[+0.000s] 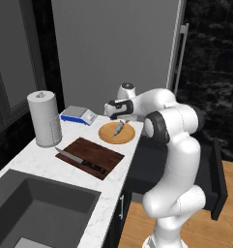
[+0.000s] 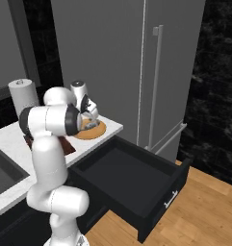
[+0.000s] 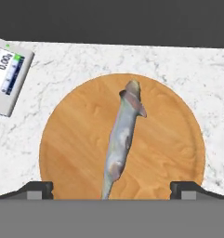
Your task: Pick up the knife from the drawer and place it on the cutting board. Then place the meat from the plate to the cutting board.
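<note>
The knife (image 1: 80, 161) lies on the dark reddish-brown cutting board (image 1: 104, 155), black handle toward the counter's front. Behind the board sits the round tan plate (image 1: 108, 136) (image 3: 76, 139) with the pale grey, fish-like meat (image 1: 119, 128) (image 3: 123, 135) on it. My gripper (image 1: 118, 118) (image 3: 112, 189) hangs just above the plate, open. In the hand view its fingertips (image 3: 39, 189) stand wide on either side of the meat's tail end and hold nothing. The charcoal drawer (image 2: 132, 185) (image 1: 217, 180) is pulled out to the right of the counter, and what shows of its inside is bare.
A digital scale (image 1: 78, 115) (image 3: 4, 74) sits just left of the plate. A paper towel roll (image 1: 44, 118) stands at the counter's back left, and a dark sink (image 1: 36, 213) lies in front. A tall grey fridge (image 2: 156, 72) rises behind the drawer.
</note>
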